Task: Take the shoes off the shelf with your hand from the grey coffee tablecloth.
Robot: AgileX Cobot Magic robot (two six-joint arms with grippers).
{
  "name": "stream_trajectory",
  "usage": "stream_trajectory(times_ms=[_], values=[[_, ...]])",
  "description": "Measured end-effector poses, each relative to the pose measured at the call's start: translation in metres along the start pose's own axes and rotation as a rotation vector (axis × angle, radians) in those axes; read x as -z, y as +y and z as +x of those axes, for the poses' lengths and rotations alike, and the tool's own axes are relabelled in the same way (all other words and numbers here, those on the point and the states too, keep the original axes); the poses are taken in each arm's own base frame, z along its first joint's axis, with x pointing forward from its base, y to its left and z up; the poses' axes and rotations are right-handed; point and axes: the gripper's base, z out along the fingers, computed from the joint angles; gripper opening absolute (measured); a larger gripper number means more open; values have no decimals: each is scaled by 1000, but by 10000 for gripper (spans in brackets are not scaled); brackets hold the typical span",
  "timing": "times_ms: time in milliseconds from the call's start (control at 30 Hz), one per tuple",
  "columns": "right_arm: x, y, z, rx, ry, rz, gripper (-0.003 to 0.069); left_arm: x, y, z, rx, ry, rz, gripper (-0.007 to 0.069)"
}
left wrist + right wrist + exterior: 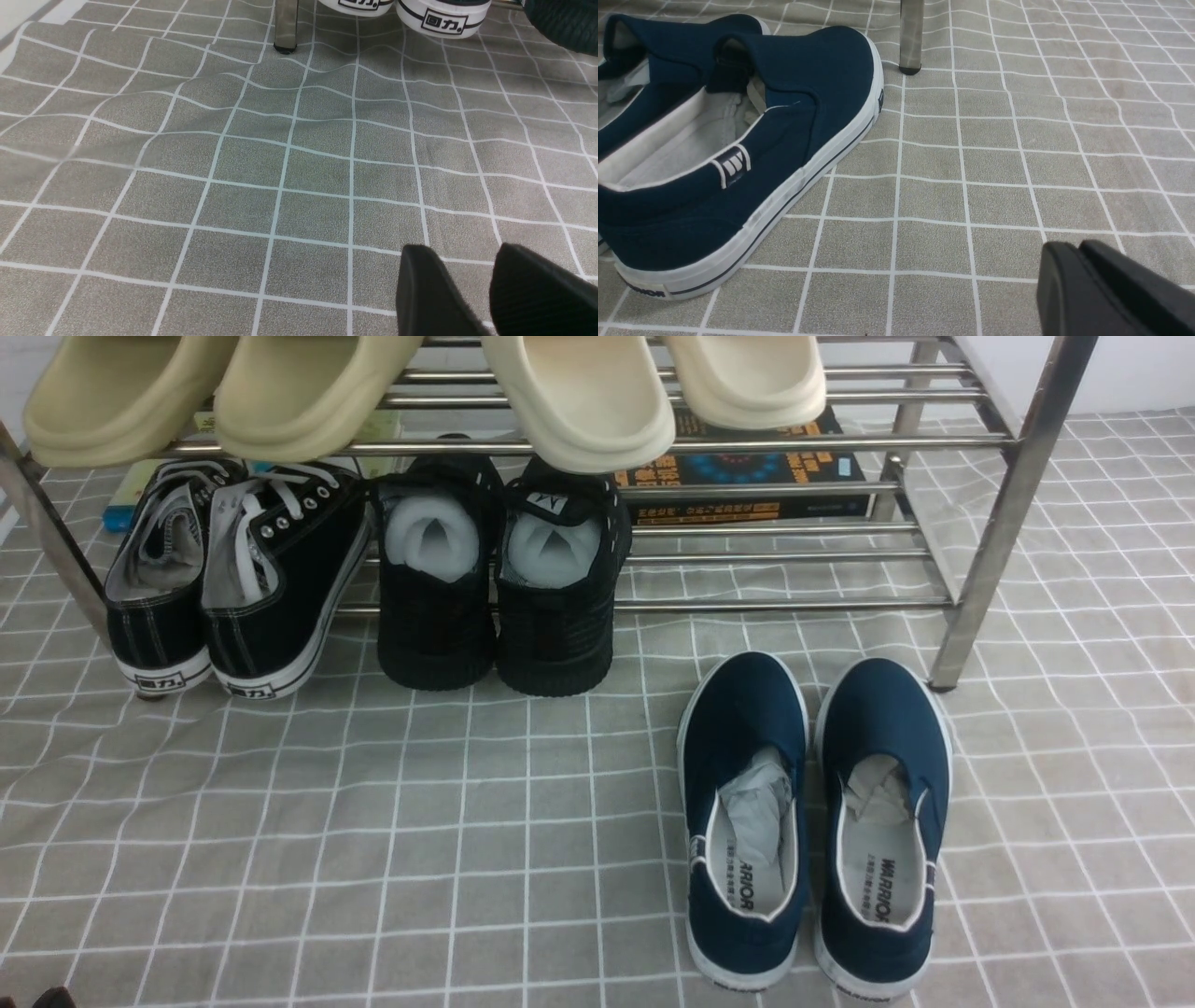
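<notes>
The pair of navy-blue slip-on shoes stands side by side on the grey grid tablecloth, toes toward the steel shelf, in front of its right leg. They also show in the right wrist view. My right gripper is shut and empty, low over the cloth, apart from the shoes. My left gripper is open and empty over bare cloth, well short of the shelf's left leg. Only the tip of my left gripper shows in the front view.
On the shelf's lower tier stand black lace-up sneakers, all-black mesh shoes and a dark book. Cream slippers lie on the top tier. The cloth is creased near the left leg.
</notes>
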Motion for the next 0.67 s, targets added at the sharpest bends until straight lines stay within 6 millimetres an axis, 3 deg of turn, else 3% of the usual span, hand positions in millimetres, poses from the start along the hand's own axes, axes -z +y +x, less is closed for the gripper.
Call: stream_trajectory(times_ms=[667], values=[[0,0,0,0,0,0,75,0,0,0,0,0,0,239]])
